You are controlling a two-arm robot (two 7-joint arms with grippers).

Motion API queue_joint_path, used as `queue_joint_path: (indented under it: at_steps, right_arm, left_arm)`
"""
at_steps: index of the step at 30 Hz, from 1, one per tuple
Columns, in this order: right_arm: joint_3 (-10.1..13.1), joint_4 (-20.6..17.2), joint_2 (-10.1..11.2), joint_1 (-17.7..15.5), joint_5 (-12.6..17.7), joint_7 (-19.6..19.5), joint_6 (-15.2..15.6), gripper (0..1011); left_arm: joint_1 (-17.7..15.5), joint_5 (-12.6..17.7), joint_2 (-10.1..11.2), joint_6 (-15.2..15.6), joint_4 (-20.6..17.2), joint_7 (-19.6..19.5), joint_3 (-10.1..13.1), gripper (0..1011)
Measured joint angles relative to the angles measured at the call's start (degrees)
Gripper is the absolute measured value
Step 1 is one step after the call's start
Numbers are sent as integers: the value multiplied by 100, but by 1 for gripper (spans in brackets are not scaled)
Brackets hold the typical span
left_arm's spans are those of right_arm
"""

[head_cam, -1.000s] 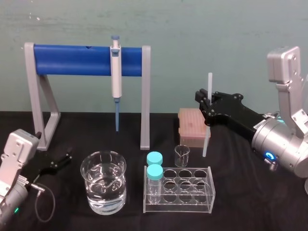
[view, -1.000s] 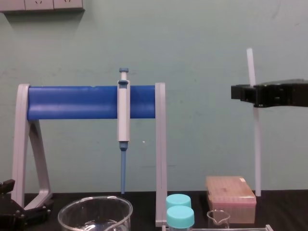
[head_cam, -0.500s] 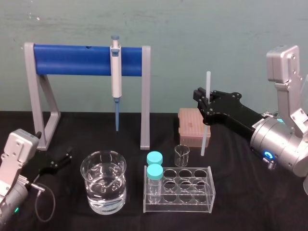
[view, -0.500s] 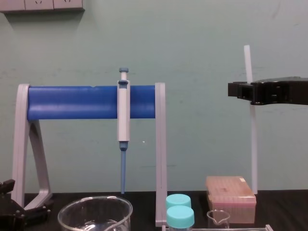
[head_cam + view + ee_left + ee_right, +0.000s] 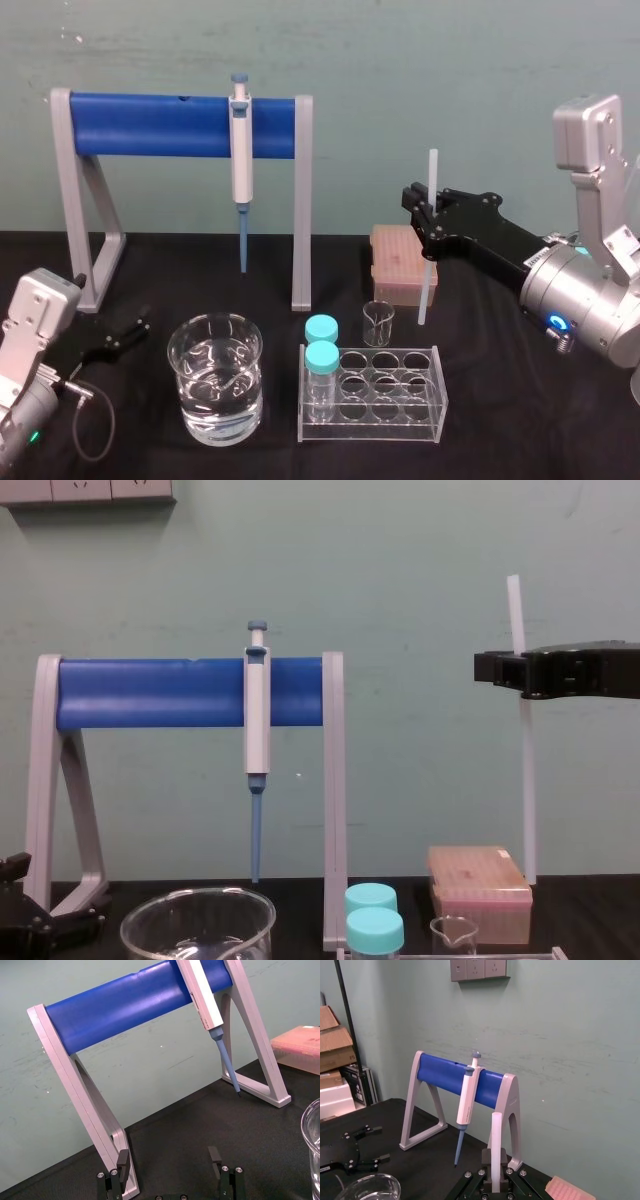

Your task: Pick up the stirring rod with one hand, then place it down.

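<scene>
My black flat-jawed right gripper (image 5: pixel 428 215) is clenched on the thin translucent white stirring rod (image 5: pixel 425 295), upright with its tip apparently clear above the black table's (image 5: pixel 520 400) right rear, while the left gripper (image 5: pixel 118 338) lies released near the left edge.

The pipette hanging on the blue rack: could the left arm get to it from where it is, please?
Probably yes. The left gripper sits open and empty beside the rack's leg, with no object between it and the pipette; the right gripper holds the rod far aside.
</scene>
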Motion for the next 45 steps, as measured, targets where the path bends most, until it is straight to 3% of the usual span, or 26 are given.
queue_joint_path:
  at_steps: [45]
  right_arm:
    - [0, 0, 0, 0, 0, 0, 6, 64]
  left_arm:
    - [0, 0, 0, 0, 0, 0, 0, 1005]
